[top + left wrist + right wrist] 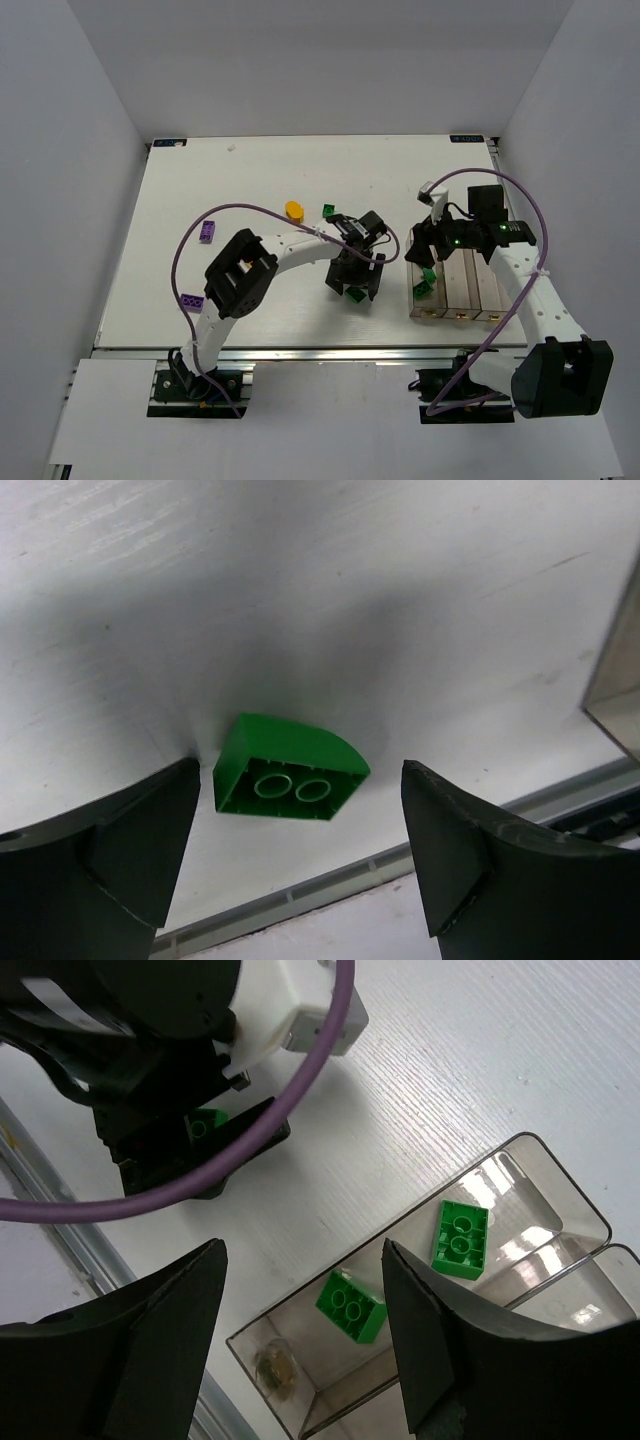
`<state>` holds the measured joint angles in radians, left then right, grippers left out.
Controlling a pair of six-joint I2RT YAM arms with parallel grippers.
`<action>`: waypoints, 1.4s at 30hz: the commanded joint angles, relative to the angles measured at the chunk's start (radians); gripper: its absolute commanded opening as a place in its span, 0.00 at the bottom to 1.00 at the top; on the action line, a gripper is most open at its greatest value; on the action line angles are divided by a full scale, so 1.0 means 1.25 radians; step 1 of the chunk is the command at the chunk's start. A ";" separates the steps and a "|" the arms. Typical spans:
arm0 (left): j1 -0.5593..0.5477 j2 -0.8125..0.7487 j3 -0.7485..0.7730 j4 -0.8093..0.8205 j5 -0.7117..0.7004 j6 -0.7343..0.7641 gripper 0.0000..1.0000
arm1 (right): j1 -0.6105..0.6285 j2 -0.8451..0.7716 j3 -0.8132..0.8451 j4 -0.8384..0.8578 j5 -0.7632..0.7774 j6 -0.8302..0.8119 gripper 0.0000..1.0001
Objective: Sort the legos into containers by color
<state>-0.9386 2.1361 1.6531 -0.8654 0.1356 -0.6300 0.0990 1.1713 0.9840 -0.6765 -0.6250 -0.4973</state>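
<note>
A green brick (285, 760) lay on the table (400, 600) between the spread fingers of the left gripper (300, 780), close to one finger. Two green bricks (351, 1305) (461, 1239) lay in the leftmost bin (520, 1145) of three, below the right gripper (302, 1260), whose fingers were spread and empty. Farther left on the table lay an orange brick (294, 209), another green one (328, 210) and two purple bricks (207, 231) (192, 300).

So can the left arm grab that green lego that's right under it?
Probably yes. The left gripper is open and sits on both sides of the green lego, which lies by itself on the table. Nothing is in between, so closing should catch it.
</note>
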 commanded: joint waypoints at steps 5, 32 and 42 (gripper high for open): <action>-0.025 0.023 0.047 -0.054 -0.058 0.022 0.92 | -0.004 -0.044 -0.010 0.044 -0.007 0.023 0.69; -0.073 0.023 0.078 -0.080 -0.225 0.014 0.39 | -0.024 -0.099 0.009 0.085 0.015 0.079 0.67; -0.064 -0.089 0.121 0.152 0.003 0.074 0.27 | -0.034 -0.166 0.004 0.212 0.318 0.277 0.00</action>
<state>-1.0176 2.1242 1.7496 -0.8265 0.0101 -0.5770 0.0669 1.0023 0.9779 -0.5091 -0.3641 -0.2485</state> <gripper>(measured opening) 0.666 0.016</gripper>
